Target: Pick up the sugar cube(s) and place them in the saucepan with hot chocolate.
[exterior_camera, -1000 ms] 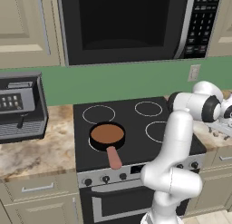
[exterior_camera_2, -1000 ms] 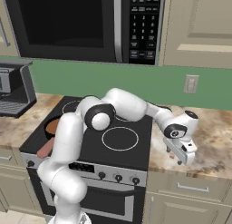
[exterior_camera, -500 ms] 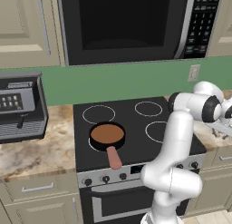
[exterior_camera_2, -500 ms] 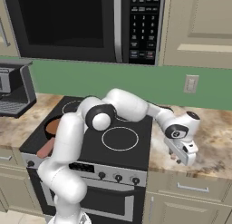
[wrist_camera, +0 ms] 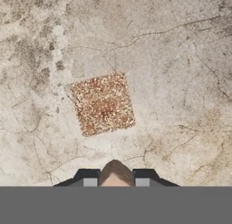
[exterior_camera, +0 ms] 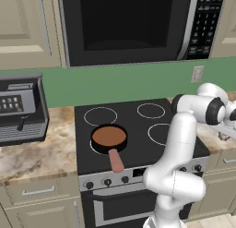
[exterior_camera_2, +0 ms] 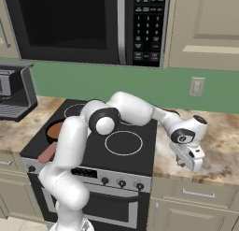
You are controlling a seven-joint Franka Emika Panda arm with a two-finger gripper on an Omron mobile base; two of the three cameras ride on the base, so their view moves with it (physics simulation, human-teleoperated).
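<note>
The saucepan [exterior_camera: 109,136], black with brown liquid and a pink handle, sits on the stove's front left burner; it is also at the left of the right base view [exterior_camera_2: 53,131]. My arm reaches right over the stone counter [exterior_camera_2: 219,146], and the gripper [exterior_camera_2: 180,162] points down at it. In the hand view the gripper [wrist_camera: 116,177] has its fingertips [wrist_camera: 90,178] drawn close on a small tan-brown sugar cube [wrist_camera: 116,171]. A speckled brown square sugar cube [wrist_camera: 103,104] lies flat on the counter just beyond the tips.
The black stove [exterior_camera: 138,125] separates the gripper from the saucepan. A coffee machine [exterior_camera: 18,111] stands on the left counter. The microwave [exterior_camera: 129,24] hangs above the stove. A wall outlet [exterior_camera_2: 197,86] sits behind the right counter.
The jaws have gone from wide open to nearly closed around the small tan piece. The arm and hand have barely moved over the right counter.
</note>
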